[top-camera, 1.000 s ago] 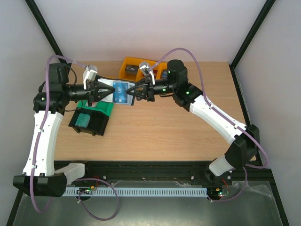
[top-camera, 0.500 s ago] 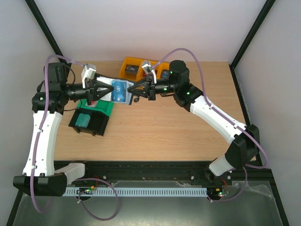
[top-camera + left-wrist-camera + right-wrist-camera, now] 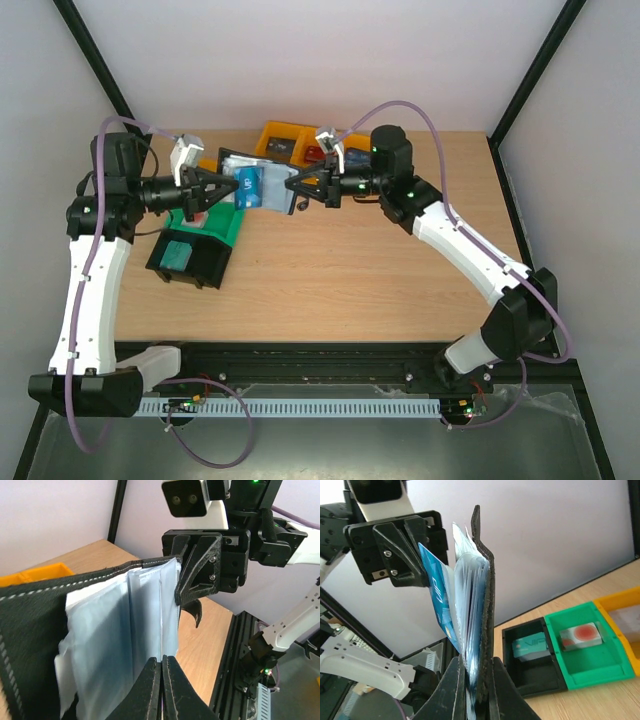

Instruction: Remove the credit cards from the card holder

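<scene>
Left hand [image 3: 222, 188]: clenched on the edge of the blue card [image 3: 436, 600], raised over the far left of the table [image 3: 350, 270].
Right hand [image 3: 291, 189]: facing the left hand, clamped on the black cover and clear pockets of the card holder [image 3: 270, 178].
Card holder: in the air between both hands, standing on edge, pockets fanned open, blue card sticking out toward the left hand.
Black bin [image 3: 535, 672]: on the table, teal card [image 3: 529, 646] inside.
Green bin [image 3: 575, 660]: touching the black bin, holding a white card with a red spot [image 3: 580, 635].
</scene>
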